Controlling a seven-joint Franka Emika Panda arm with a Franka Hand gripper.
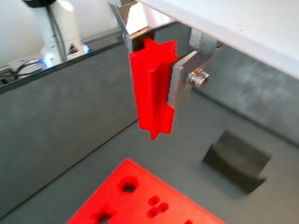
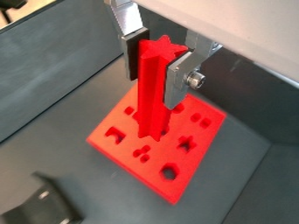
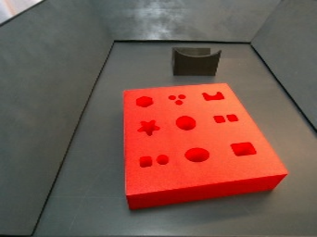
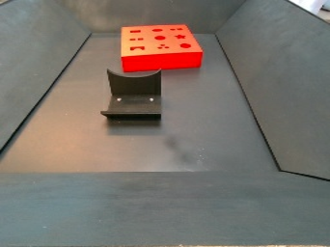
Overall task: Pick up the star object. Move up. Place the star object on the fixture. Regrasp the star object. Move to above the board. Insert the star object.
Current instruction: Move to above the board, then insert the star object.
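Observation:
In both wrist views my gripper (image 1: 158, 66) (image 2: 155, 68) is shut on the star object (image 1: 152, 87) (image 2: 152, 92), a bright red bar with a star-shaped end, held upright between the silver fingers. The star object hangs in the air. In a wrist view its lower end is over the board (image 2: 117, 144); in a wrist view it hangs beyond the board's corner (image 1: 122, 197). The board (image 3: 198, 185) (image 4: 161, 60) is a thick red slab whose star hole (image 3: 148, 127) is empty. The dark fixture (image 1: 239, 162) (image 3: 195, 60) (image 4: 133, 95) stands apart, with nothing on it. Neither side view shows the gripper.
Sloping grey walls (image 3: 62, 111) (image 4: 39, 87) enclose the dark floor on every side. A white robot base (image 1: 59, 31) with cables stands outside the wall. The fixture's edge (image 2: 41, 206) shows at a corner in a wrist view.

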